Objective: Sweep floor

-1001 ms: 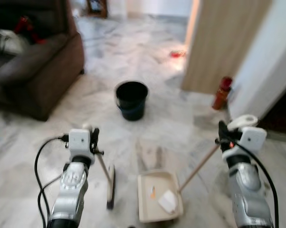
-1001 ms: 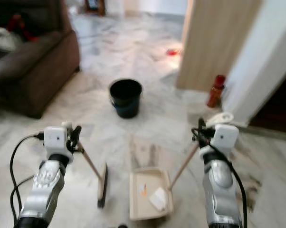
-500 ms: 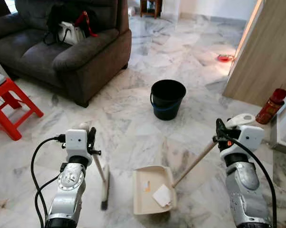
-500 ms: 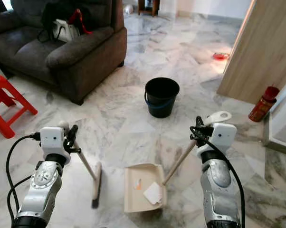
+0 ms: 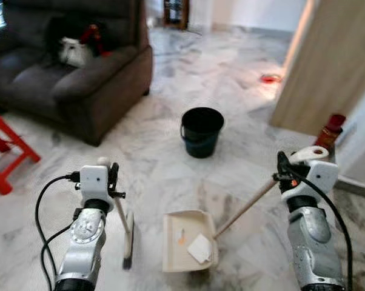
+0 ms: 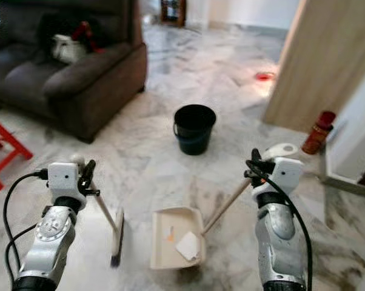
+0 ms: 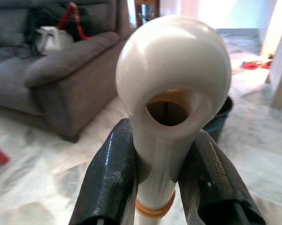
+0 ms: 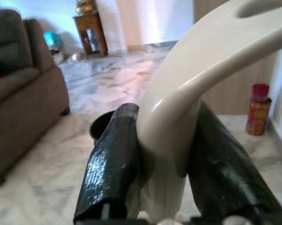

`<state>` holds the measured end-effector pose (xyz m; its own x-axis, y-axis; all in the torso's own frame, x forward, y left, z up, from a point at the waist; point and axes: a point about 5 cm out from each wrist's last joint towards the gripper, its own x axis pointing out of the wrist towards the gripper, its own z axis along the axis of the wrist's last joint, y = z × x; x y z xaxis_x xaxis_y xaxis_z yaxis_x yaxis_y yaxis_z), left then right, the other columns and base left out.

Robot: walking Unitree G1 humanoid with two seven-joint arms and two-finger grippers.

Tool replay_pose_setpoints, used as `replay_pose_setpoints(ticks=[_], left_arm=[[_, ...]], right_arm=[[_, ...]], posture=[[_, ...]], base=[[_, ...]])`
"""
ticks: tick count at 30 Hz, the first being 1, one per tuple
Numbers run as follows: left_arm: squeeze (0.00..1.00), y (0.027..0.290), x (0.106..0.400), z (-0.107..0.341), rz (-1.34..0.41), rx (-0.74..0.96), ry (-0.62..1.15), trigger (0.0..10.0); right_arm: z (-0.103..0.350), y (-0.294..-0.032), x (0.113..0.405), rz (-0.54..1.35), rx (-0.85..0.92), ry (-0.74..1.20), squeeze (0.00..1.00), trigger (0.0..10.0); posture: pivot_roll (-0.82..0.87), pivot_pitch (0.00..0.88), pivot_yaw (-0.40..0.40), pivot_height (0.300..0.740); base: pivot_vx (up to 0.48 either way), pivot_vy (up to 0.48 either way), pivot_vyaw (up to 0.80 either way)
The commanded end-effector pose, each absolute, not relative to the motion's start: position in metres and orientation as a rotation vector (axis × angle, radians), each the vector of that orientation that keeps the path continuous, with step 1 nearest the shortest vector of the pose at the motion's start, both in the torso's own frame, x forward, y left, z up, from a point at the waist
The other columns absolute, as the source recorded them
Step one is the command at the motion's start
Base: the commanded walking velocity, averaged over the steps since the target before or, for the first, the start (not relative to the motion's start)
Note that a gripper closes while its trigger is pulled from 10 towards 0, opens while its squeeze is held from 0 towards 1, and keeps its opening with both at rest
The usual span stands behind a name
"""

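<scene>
Cream plastic dustpan point(image 5: 185, 248), holding scraps, is held just above marble floor point(image 5: 158, 163) near the black bucket point(image 5: 201, 131), my right claw point(image 5: 284, 171) clamped on its light, stiff handle, left claw point(image 5: 113, 177) gripping the broom point(image 5: 127, 233) handle-top.

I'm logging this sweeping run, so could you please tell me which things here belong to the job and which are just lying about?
Job: broom in left gripper; dustpan in right gripper; black bucket.
Lying about: sofa, red stool, red canister.

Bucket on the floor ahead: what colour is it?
The bucket is black, clearest in the left eye view.
</scene>
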<state>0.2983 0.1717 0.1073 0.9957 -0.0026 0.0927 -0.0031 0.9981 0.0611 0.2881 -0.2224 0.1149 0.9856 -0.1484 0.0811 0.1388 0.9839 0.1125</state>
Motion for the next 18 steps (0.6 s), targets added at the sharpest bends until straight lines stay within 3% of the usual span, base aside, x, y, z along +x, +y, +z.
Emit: replay_pose_setpoints(ticks=[1,18], left_arm=[[0.00,0.1786,0.2990,0.1144,0.018,0.082,-0.120,10.0],[0.00,0.1751,0.2998,0.1142,0.004,0.079,-0.122,10.0]], right_arm=[[0.1254,-0.2148,0.2920,-0.120,0.117,-0.141,0.00,10.0],[0.1311,-0.2134,0.2933,-0.115,0.116,-0.165,0.00,10.0]], posture=[[0.00,0.082,0.012,0.740],[0.00,0.060,0.016,0.740]], base=[[0.341,0.000,0.00],[0.356,0.000,0.00]])
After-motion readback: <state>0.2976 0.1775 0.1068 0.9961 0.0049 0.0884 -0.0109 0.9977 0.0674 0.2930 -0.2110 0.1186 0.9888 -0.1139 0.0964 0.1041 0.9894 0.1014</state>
